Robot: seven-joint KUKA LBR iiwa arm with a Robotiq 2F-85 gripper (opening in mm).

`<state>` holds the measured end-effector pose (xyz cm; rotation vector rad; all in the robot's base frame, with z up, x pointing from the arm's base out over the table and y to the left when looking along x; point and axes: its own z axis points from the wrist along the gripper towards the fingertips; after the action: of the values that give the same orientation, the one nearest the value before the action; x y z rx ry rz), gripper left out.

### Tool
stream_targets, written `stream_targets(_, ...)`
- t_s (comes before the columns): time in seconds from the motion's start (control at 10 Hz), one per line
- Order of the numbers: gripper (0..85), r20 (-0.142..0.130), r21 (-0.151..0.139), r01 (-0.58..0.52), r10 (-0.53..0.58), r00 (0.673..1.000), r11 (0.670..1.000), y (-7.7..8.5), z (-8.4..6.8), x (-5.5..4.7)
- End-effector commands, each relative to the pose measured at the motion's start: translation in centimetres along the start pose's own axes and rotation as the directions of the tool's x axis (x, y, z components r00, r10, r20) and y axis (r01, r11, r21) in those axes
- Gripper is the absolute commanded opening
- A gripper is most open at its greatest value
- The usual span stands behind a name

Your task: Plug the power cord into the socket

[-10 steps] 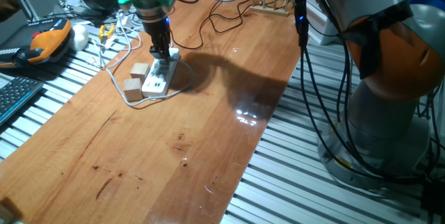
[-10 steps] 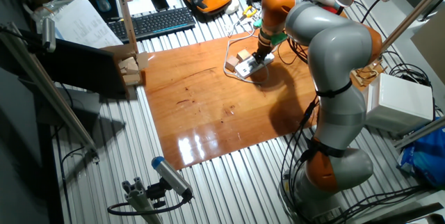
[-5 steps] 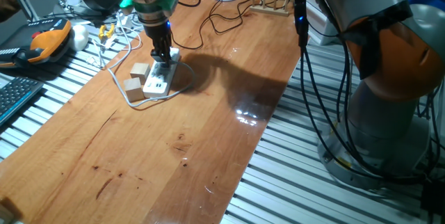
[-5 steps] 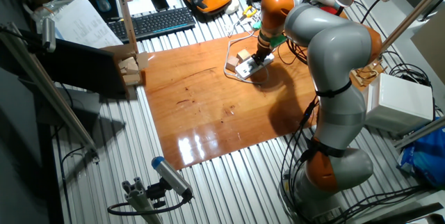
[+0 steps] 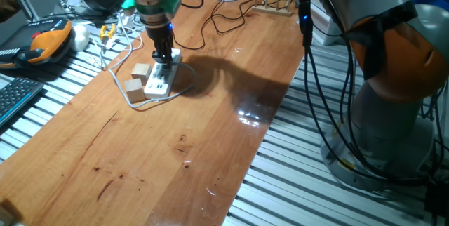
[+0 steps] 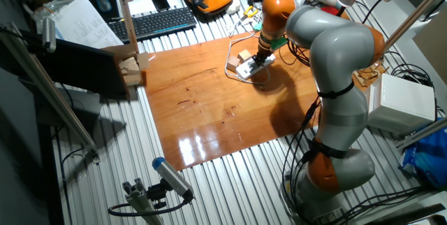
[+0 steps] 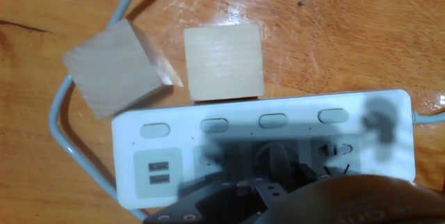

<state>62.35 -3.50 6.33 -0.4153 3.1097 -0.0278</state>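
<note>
1. The end effector (image 5: 163,55) is right on top of the socket (image 5: 162,77), pointing straight down at it. There is only one arm, so it is the one doing the job.
2. In the hand view the socket (image 7: 264,151) is right under the end effector, with no gap that I can see. I think the coming move is a straight push down, not a slide to the side.
3. The socket is a long white strip. In the hand view it runs from left to right. Its long side runs beside the two wooden cubes.
4. One wooden cube (image 7: 223,62) sits just beside the socket's long edge. The other wooden cube (image 7: 113,67) is turned a bit, and its corner is close to the first one.
5. The end effector is over the middle holes of the socket, on the side away from the cubes. A dark round shape (image 7: 272,160) sits there on the socket. It may be the plug of the power cord (image 5: 217,22), but I cannot tell for sure.
6. I cannot tell how wide the end effector is open. Its dark body hides its tips and whatever is between them.
7. The thin black power cord winds over the table (image 5: 196,128), on the far side of the socket.
8. The socket has a row of long buttons, two small square holes at one end, and a white cable (image 7: 76,147) curling round that end.
</note>
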Motion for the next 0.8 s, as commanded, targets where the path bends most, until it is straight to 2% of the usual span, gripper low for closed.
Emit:
stream_targets(0.0,0.0,-0.007,-0.002,0.000,0.000,1.000,1.000,0.05,0.10,-0.01)
stream_targets(0.1,0.0,-0.013,0.001,0.002,-0.002,1.000,1.000,0.04,0.05,-0.04)
stream_targets(0.4,51.0,-0.014,-0.008,-0.027,0.027,1.000,1.000,0.02,-0.14,-0.08)
stream_targets(0.5,51.0,-0.008,-0.019,-0.043,0.042,0.999,0.999,-0.02,-0.17,-0.11)
stream_targets(0.6,68.0,-0.005,-0.026,-0.050,0.050,0.999,0.998,-0.02,-0.23,-0.14)
stream_targets(0.7,68.0,-0.010,-0.051,-0.058,0.057,0.998,0.997,0.09,-0.69,-0.21)
